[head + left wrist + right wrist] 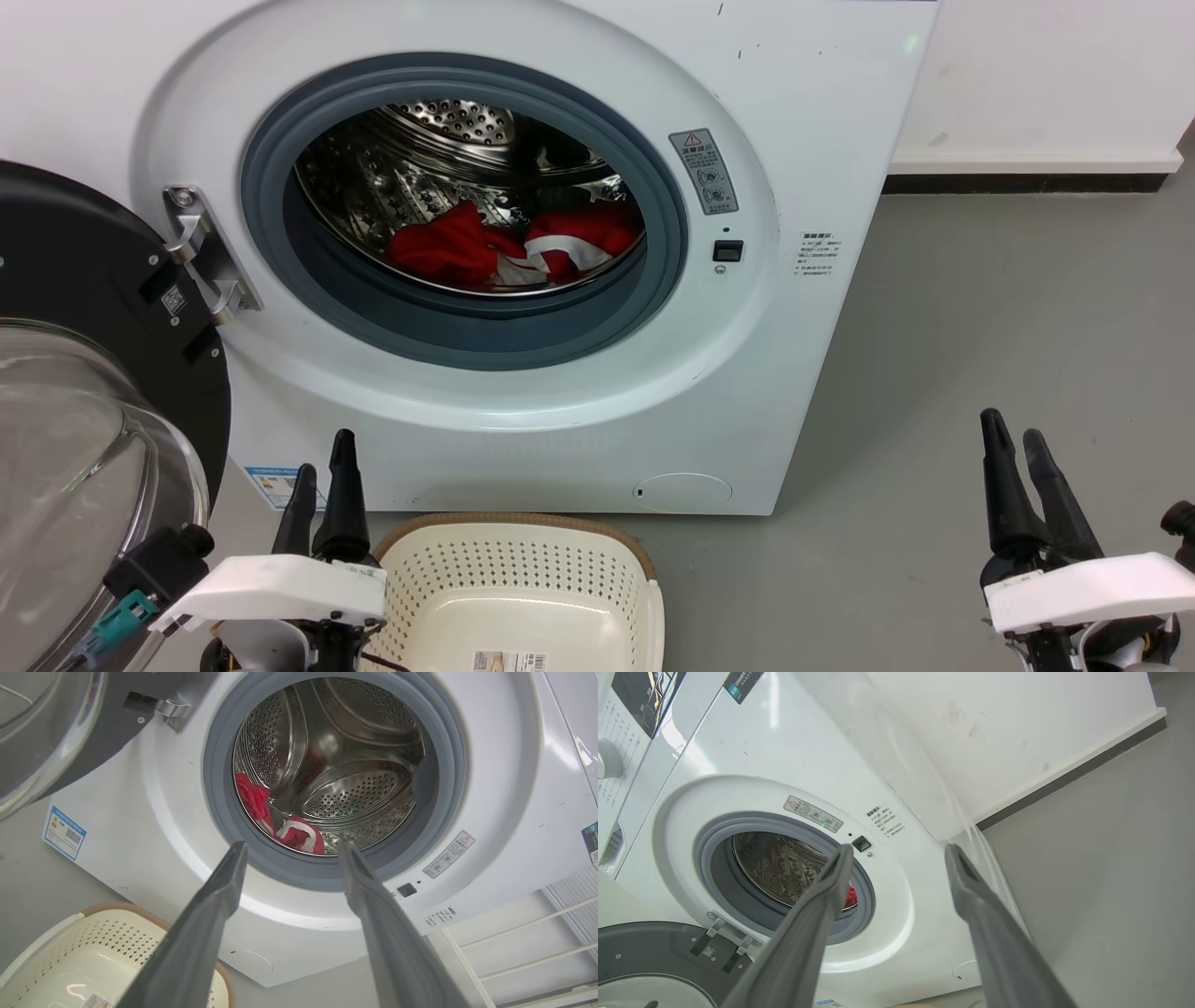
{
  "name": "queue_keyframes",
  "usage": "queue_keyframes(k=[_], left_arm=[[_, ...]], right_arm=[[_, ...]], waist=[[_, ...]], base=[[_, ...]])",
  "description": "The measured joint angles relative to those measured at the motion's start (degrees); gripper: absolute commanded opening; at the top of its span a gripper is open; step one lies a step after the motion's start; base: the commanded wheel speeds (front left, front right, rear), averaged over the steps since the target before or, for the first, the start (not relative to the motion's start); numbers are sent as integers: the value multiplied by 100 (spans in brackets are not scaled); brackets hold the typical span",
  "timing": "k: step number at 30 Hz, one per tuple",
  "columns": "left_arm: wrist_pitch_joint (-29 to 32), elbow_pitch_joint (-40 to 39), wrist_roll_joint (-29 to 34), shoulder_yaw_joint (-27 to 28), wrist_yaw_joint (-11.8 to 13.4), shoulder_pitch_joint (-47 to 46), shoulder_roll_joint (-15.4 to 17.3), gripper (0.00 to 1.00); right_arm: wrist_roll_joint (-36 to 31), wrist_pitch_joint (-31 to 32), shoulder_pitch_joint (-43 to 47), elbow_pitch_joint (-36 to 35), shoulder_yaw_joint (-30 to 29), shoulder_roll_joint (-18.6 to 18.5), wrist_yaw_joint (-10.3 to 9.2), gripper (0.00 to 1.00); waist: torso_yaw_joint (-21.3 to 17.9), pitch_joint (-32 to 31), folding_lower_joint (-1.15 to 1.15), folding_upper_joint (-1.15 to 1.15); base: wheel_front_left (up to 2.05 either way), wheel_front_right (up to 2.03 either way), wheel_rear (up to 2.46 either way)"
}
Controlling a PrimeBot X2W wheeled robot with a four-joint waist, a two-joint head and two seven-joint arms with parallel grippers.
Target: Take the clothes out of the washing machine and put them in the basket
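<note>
The white washing machine [579, 392] stands with its door [84, 373] swung open to the left. Red clothes [448, 247] lie low in the steel drum, one with white panels [569, 245]; they also appear in the left wrist view as clothes [299, 835] and as a red sliver of clothes [850, 897] in the right wrist view. The cream basket [523, 569] sits on the floor under the porthole, empty. My left gripper [322, 457] is open beside the basket's left rim. My right gripper [1013, 434] is open over the floor at the right.
Grey floor [980, 327] stretches to the right of the machine up to a white wall with a dark skirting [1027, 182]. The glass door bulges out at the far left, close to my left arm. A white rack [514, 956] appears in the left wrist view.
</note>
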Motion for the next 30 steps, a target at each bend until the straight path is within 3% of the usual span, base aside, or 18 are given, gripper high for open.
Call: queue_keyframes(k=[12, 30], left_arm=[[-250, -212, 1147, -124, 91, 37, 2, 100], [-534, -394, 2274, -222, 176, 152, 3, 100]], right_arm=[[-1212, -245, 110, -305, 33, 0, 0, 100], [-2462, -521, 245, -577, 53, 0, 0, 100]], waist=[[-7, 20, 0, 0], [-35, 36, 0, 0]], base=[[0, 0, 0], [0, 0, 0]])
